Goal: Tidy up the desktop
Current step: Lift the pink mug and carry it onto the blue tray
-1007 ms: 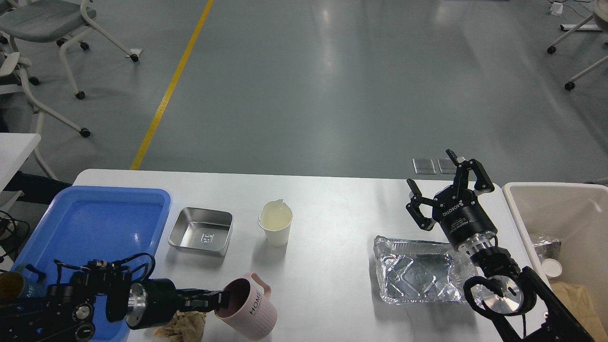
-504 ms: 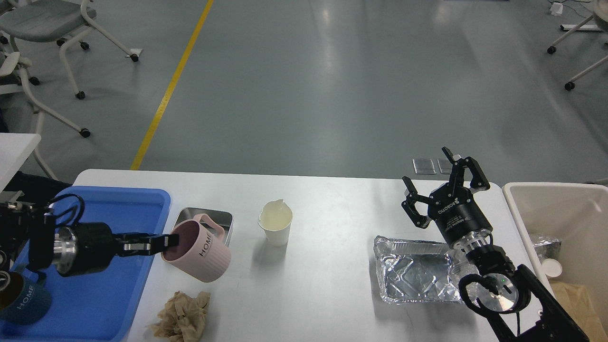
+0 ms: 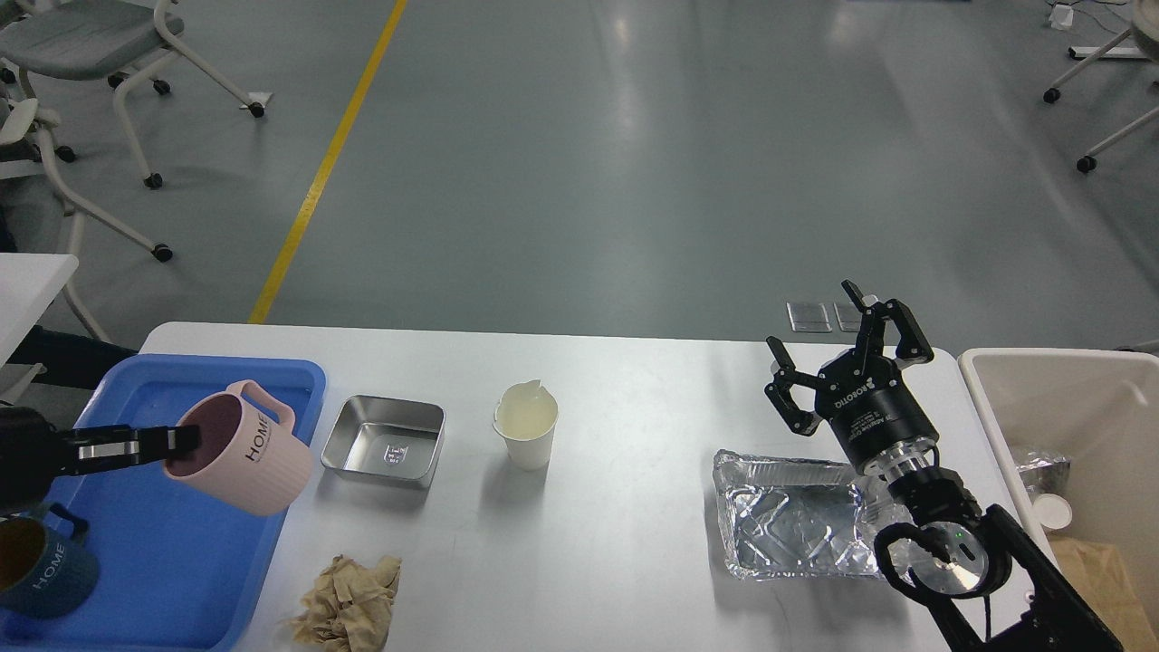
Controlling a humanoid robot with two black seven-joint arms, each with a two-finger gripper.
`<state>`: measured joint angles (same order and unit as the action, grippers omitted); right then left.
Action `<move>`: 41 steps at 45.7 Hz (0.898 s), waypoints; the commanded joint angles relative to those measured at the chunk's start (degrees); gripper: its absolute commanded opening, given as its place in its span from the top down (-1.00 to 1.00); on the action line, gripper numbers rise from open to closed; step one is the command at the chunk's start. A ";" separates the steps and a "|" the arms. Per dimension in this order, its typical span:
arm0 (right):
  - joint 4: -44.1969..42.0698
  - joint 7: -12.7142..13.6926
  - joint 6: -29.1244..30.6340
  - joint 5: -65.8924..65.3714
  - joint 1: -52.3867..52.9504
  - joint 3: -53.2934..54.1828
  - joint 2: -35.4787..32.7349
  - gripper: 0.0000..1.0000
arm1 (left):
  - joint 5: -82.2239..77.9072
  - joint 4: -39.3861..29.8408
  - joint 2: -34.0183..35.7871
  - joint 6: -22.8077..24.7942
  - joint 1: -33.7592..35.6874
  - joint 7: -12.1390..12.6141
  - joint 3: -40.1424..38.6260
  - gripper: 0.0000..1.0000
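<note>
The white desktop (image 3: 634,543) fills the lower view. My left gripper (image 3: 172,442) is shut on the rim of a pink ribbed mug (image 3: 243,460) marked HOME, held tilted above the right part of the blue tray (image 3: 163,380). A dark blue mug (image 3: 41,566) stands in the tray's near left corner. On the desktop lie a steel dish (image 3: 385,441), a paper cup (image 3: 525,433), a crumpled brown napkin (image 3: 349,593) and a foil tray (image 3: 788,525). My right gripper (image 3: 838,349) hovers open beyond the foil tray, holding nothing.
A beige bin (image 3: 1068,380) with some rubbish inside stands past the desktop's right edge. Wheeled chairs sit on the floor at far left and far right. A yellow floor line runs toward the table's far left corner.
My left gripper carried the pink mug from the front of the desktop up and leftward, over the blue tray, uncovering the napkin. The right gripper shifted slightly left, then held still.
</note>
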<state>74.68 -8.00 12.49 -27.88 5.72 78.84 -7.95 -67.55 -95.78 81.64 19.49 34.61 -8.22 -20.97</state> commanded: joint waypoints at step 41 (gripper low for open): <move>0.02 0.00 -0.01 -0.07 -0.18 0.00 -0.40 -1.00 | 0.23 15.18 -6.67 -14.48 -4.99 0.23 15.78 0.96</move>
<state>74.62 -8.00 12.49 -27.88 5.54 78.84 -8.30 -67.33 -83.82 77.73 5.40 29.99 -8.11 -5.19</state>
